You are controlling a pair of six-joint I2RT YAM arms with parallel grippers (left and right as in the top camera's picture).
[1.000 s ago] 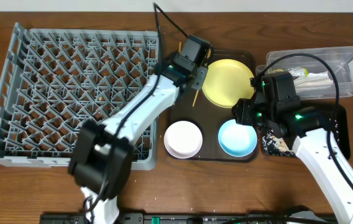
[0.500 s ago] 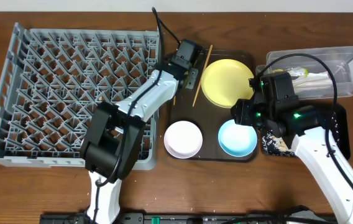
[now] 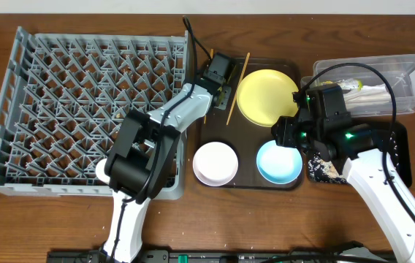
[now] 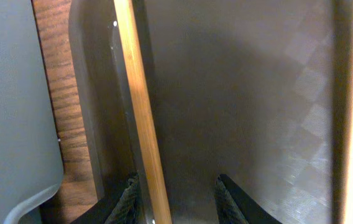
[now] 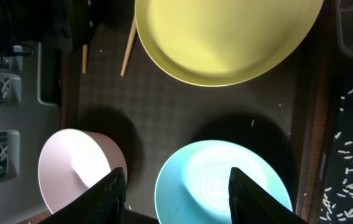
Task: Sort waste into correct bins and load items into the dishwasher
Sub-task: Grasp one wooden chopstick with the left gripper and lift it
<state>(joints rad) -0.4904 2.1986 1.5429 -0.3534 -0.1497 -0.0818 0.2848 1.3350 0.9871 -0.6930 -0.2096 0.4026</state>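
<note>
Now, by the desk's far edge, left gripper (image 4: 178,186) gapes astride 1 chopstick (image 4: 140,112), perhaps touching; right gripper (image 5: 176,180) spread above blue bowl (image 5: 220,180).

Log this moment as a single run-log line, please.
left gripper: open, straddling chopstick | right gripper: open, over blue bowl | yellow plate: on serving tray

A robotics lab bench is standing in for a kitchen. A left arm (image 3: 169,117) and right arm (image 3: 383,191) are reaching over a wooden table (image 3: 47,219), a power strip (image 3: 76,256) lying at its near edge. A grey dish rack (image 3: 61,102) is sitting left of the left jaws; a brown tray (image 3: 245,139) bearing a yellow plate (image 3: 264,98) is lying beneath both pairs of jaws; a clear tub (image 3: 405,69) and black tray (image 3: 401,142) are sitting right of the right jaws.
</note>
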